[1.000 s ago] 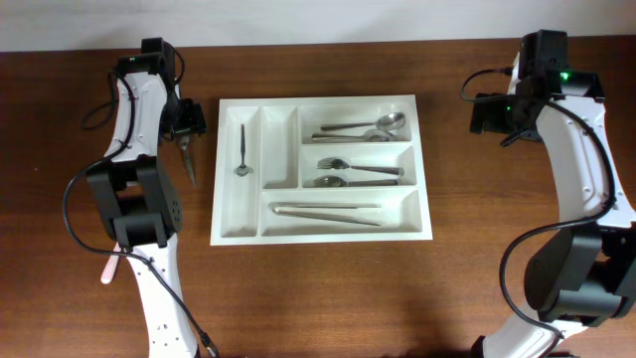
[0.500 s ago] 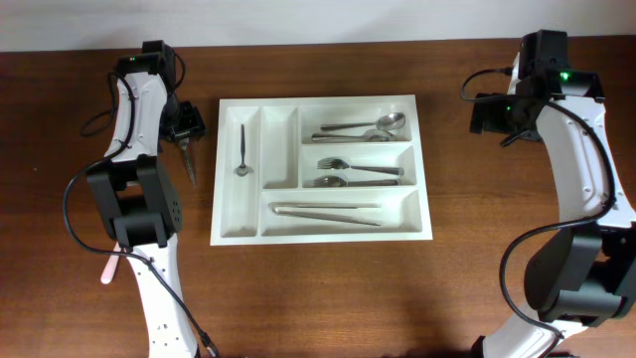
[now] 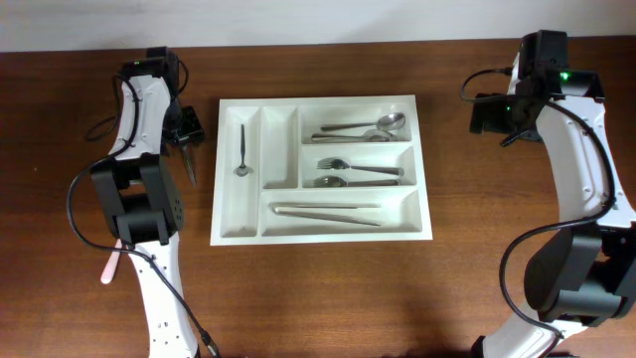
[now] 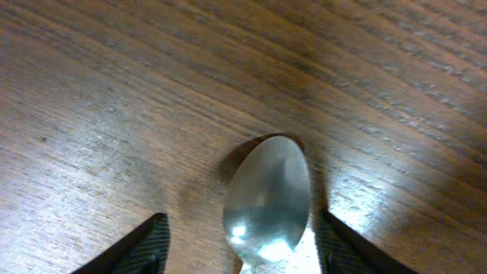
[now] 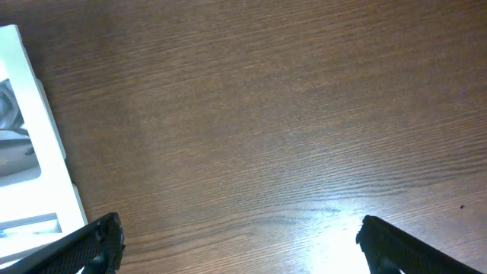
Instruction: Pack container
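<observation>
The white five-compartment container (image 3: pixel 323 235) lies mid-table and holds a small spoon (image 3: pixel 241 149), spoons (image 3: pixel 363 127), forks (image 3: pixel 358 171) and long utensils (image 3: pixel 328 212). A steel spoon (image 3: pixel 188 162) lies on the wood just left of it. My left gripper (image 3: pixel 186 129) is over this spoon's upper end. In the left wrist view the spoon's bowl (image 4: pixel 268 199) sits between my open left fingers (image 4: pixel 243 247), with a gap on each side. My right gripper (image 3: pixel 492 114) is open and empty over bare wood right of the container; its fingers (image 5: pixel 240 243) are wide apart.
A pink-handled object (image 3: pixel 107 267) lies at the far left by the left arm. The container's right edge (image 5: pixel 38 129) shows at the left of the right wrist view. The table's back edge runs along the top.
My left arm has shifted very slightly near the spoon. The spoon, the container and the right arm have not moved.
</observation>
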Tool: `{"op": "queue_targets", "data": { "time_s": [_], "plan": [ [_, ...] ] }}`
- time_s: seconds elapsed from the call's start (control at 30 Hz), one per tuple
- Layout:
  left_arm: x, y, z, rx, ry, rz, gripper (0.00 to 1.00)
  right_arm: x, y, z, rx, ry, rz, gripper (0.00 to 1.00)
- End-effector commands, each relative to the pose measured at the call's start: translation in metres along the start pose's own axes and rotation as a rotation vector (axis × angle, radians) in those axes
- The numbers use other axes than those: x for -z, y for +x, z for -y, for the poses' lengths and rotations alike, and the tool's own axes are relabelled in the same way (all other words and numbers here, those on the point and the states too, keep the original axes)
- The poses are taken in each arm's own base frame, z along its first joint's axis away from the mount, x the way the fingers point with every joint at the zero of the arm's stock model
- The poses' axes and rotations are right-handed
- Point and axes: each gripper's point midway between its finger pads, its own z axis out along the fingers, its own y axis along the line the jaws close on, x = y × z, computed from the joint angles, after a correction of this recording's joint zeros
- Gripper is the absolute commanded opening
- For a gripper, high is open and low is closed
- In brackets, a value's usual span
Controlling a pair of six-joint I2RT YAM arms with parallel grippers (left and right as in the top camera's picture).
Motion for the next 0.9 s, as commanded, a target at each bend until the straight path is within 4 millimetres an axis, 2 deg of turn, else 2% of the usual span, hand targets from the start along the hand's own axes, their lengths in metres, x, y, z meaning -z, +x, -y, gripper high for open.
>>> {"op": "queue_targets", "data": {
  "time_s": [0.0, 0.1, 0.23, 0.63, 0.87],
  "plan": [
    [-0.0302, 0.0044, -0.0011, 0.007, -0.025, -0.045, 0.53, 0.0156, -0.0077, 0.0004, -0.016, -0.008, 0.042, 0.99],
    [-0.0313, 0.004, -0.0009, 0.007, -0.025, -0.044, 0.37, 0.0156, -0.0077, 0.0004, -0.016, -0.008, 0.042, 0.99],
    [-0.0314, 0.0022, -0.0003, 0.008, -0.022, -0.037, 0.27, 0.0156, -0.0077, 0.0004, -0.016, -0.008, 0.042, 0.99],
    [-0.0314, 0.0017, -0.0001, 0.008, -0.022, -0.035, 0.18, 0.0156, -0.0077, 0.0004, -0.016, -0.008, 0.042, 0.99],
    [-0.0315, 0.0014, -0.0007, 0.009, -0.022, -0.035, 0.07, 0.0156, -0.0077, 0.0004, -0.016, -0.008, 0.042, 0.99]
  ]
}}
